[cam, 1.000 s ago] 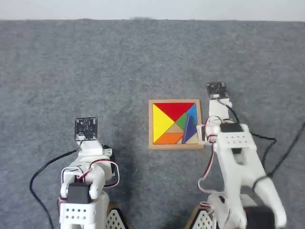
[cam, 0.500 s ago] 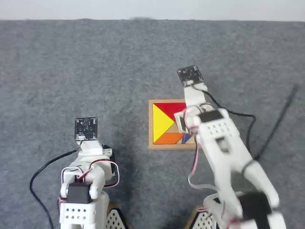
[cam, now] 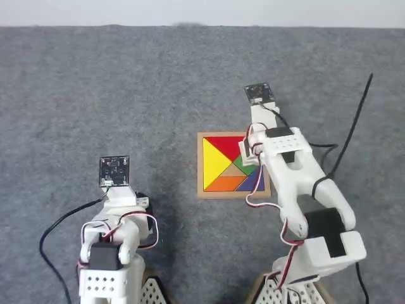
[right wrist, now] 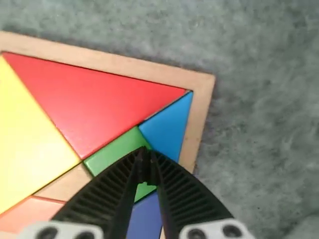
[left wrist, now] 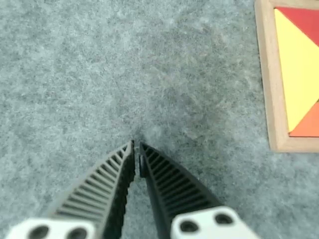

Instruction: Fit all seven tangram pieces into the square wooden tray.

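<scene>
Six coloured pieces, red (right wrist: 94,107), yellow (right wrist: 25,149), orange (cam: 223,183), green (right wrist: 117,154), blue (right wrist: 169,127) and dark blue (right wrist: 144,219), lie flat inside the tray (right wrist: 202,114), which sits on the grey mat (cam: 126,82). A tan patch (right wrist: 62,186) at the centre may be the seventh piece or bare tray floor; which one cannot be told. The right gripper (right wrist: 144,157), fingers pressed together on nothing, points at the green piece beside the blue one. The left gripper (left wrist: 135,149), likewise closed and empty, hangs over the mat, apart from the tray. The pieces look thin, stiff, light and smooth-painted. Seated flush they probably offer no edge to pinch, so nudging with closed tips would suit. A loose piece is best taken across two opposite edges.
</scene>
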`<state>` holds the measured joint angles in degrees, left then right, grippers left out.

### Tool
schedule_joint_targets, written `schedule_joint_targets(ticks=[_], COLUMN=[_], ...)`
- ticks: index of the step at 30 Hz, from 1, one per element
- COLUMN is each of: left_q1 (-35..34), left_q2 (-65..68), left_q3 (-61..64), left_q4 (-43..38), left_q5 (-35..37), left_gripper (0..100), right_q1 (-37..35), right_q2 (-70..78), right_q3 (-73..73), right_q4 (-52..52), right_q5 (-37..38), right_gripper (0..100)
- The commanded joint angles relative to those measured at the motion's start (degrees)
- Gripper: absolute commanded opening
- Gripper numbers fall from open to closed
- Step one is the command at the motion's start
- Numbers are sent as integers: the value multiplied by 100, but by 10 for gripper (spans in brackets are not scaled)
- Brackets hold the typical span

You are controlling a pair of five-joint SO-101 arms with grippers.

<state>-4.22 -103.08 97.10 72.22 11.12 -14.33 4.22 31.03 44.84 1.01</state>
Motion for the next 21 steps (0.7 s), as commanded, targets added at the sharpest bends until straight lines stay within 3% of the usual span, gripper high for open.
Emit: schedule_joint_targets(ticks=[1, 5, 21], left_q1=[-35, -35, -35], left_q2=[-114, -114, -114], left_q3=[-66, -66, -66], left_q4=[9, 9, 9], left_q5=[-62, -62, -62], left_gripper=[14, 14, 14], right_q1=[136, 207, 215], right_q2=[-207, -1059, -4892], right_q3=[-273, 44, 3446], right_q4=[40, 321, -119], right_q5=[-70, -79, -185], right_gripper=[7, 7, 9])
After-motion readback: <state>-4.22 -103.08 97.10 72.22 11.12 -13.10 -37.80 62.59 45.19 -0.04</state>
